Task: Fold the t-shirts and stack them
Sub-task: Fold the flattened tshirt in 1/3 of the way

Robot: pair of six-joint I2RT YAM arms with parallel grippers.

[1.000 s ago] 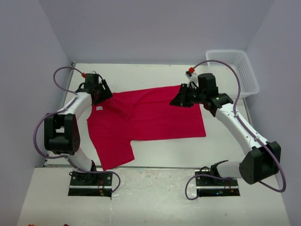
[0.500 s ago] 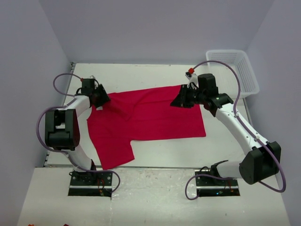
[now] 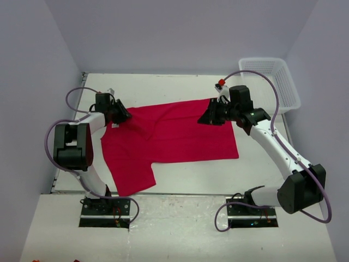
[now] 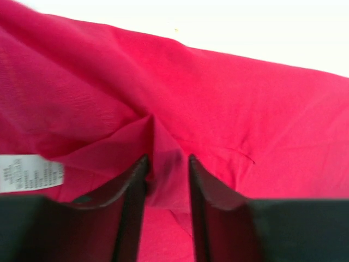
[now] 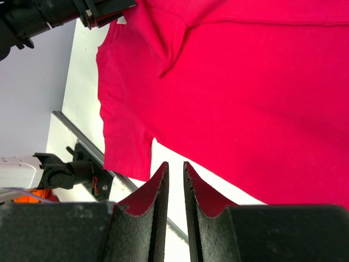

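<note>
A single red t-shirt [image 3: 174, 136] lies spread on the white table [image 3: 163, 87], one sleeve pointing toward the near edge. My left gripper [image 3: 122, 113] is at its far left corner by the collar. In the left wrist view the jaws [image 4: 166, 159] are drawn in against a raised fold of the t-shirt [image 4: 245, 98], which puckers around the tips; the white neck label [image 4: 27, 173] lies just left of them. My right gripper [image 3: 210, 116] is at the shirt's far right corner. Its jaws [image 5: 175, 162] stand a slim gap apart with only table showing between them, the t-shirt [image 5: 245, 98] beyond.
A white mesh basket [image 3: 272, 82] stands at the back right corner, beside the right arm. Grey walls close in the table on three sides. The left arm [image 5: 54, 13] and the rail at the table's near edge [image 5: 82, 147] show in the right wrist view.
My left gripper has shifted a little right and down onto the collar area, and its jaws have narrowed around a fold of cloth. The right arm has not moved.
</note>
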